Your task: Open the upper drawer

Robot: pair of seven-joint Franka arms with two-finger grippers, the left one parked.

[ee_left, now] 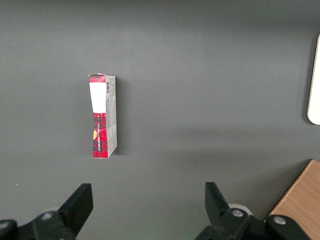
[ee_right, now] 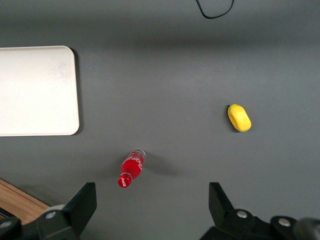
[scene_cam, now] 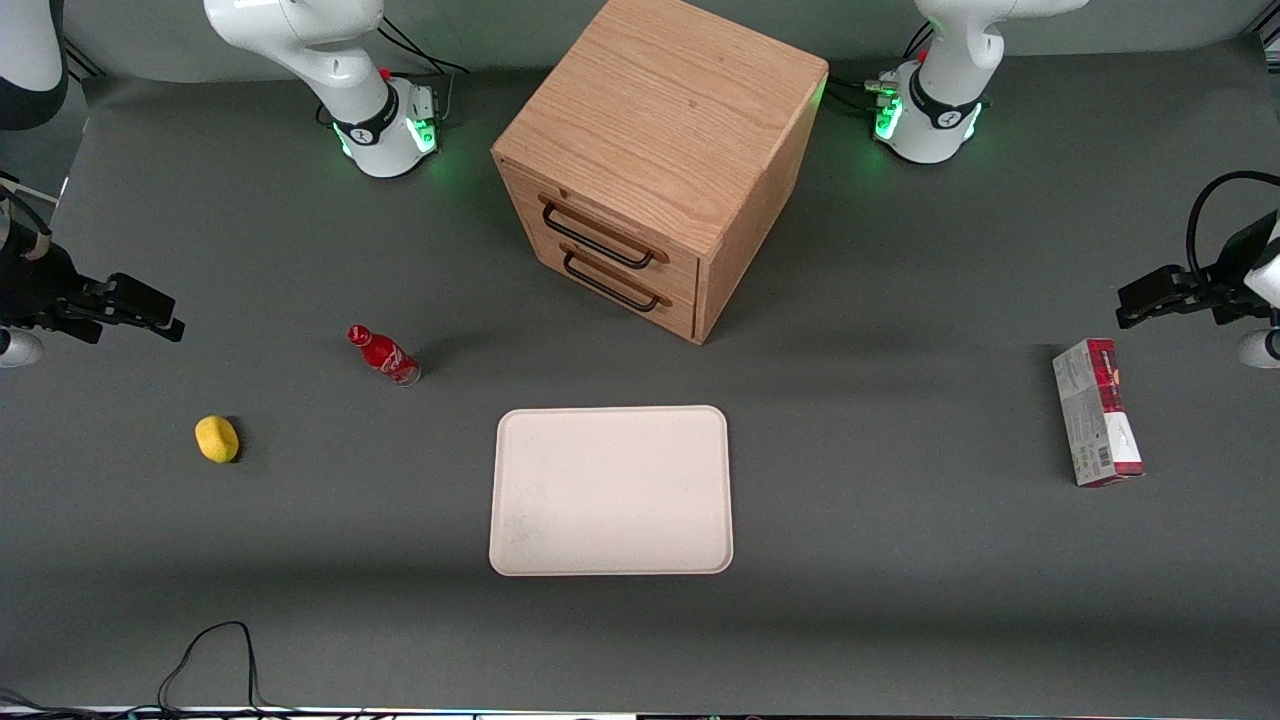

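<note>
The oak cabinet (scene_cam: 660, 150) stands at the middle of the table, far from the front camera. Its upper drawer (scene_cam: 600, 228) is shut, with a long black wire handle (scene_cam: 600, 234) with brown ends. The lower twin drawer (scene_cam: 617, 283) is shut too. My right gripper (scene_cam: 150, 312) hangs high at the working arm's end of the table, far sideways from the cabinet. It is open and empty; in the right wrist view (ee_right: 150, 207) its fingers (ee_right: 82, 205) stand wide apart above bare table. A corner of the cabinet (ee_right: 17, 202) shows in that view.
A red bottle (scene_cam: 383, 354) lies between my gripper and the cabinet. A yellow lemon-like object (scene_cam: 217, 439) lies nearer the front camera. A cream tray (scene_cam: 611, 490) lies in front of the cabinet. A red and grey box (scene_cam: 1097, 411) lies toward the parked arm's end.
</note>
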